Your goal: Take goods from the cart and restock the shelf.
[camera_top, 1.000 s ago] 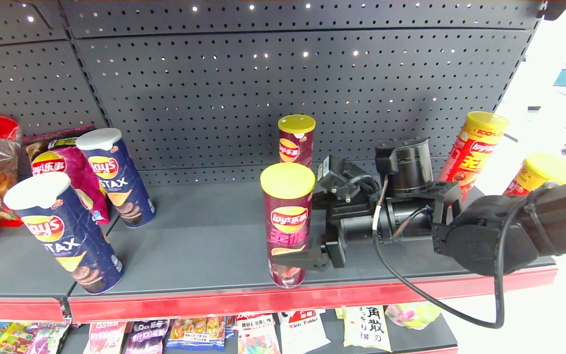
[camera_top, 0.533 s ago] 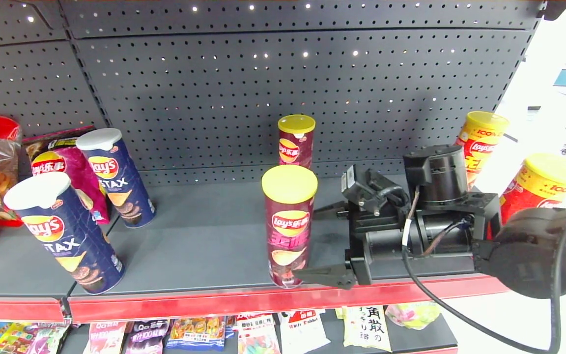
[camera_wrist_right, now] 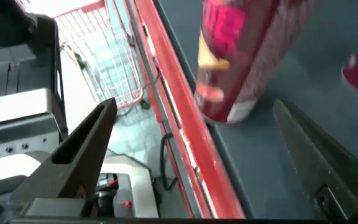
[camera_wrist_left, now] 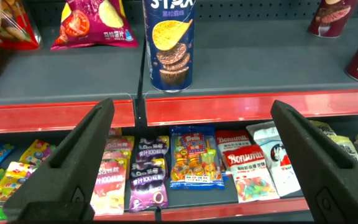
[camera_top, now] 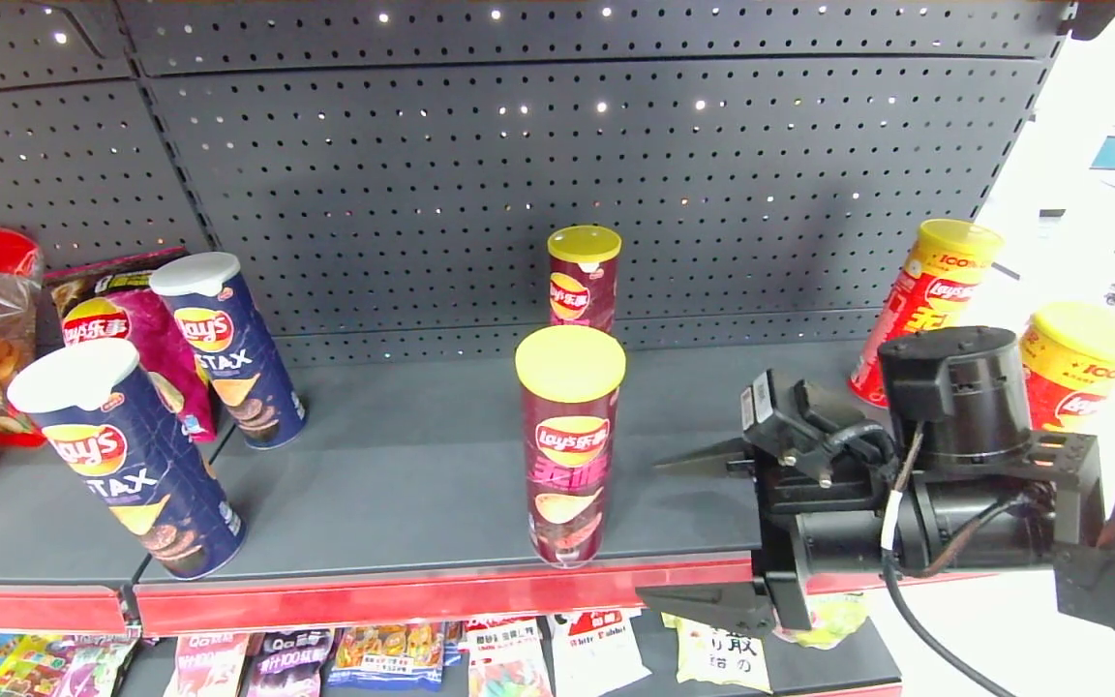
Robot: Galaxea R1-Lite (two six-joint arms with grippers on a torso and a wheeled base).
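A maroon chip can [camera_top: 567, 445] with a yellow lid stands upright near the front edge of the dark shelf [camera_top: 403, 484]. My right gripper [camera_top: 654, 530] hangs open to the can's right, clear of it, with its lower finger past the red shelf lip. In the right wrist view the same maroon can [camera_wrist_right: 247, 62] stands beyond the open right gripper [camera_wrist_right: 194, 106], untouched. My left gripper [camera_wrist_left: 191, 106] is open with nothing in it, level with the red shelf edge below a blue chip can [camera_wrist_left: 169, 43]. A red cart [camera_wrist_right: 114, 56] stands behind, below the shelf.
A second maroon can [camera_top: 584, 276] stands at the back. Two blue cans [camera_top: 127, 455] and snack bags [camera_top: 122, 329] fill the left; two red-yellow cans [camera_top: 935, 290] stand at the right. Candy packets [camera_top: 519, 658] line the lower shelf.
My right gripper drew back from the maroon can to the right and off the shelf's front edge. The can stays standing where it was.
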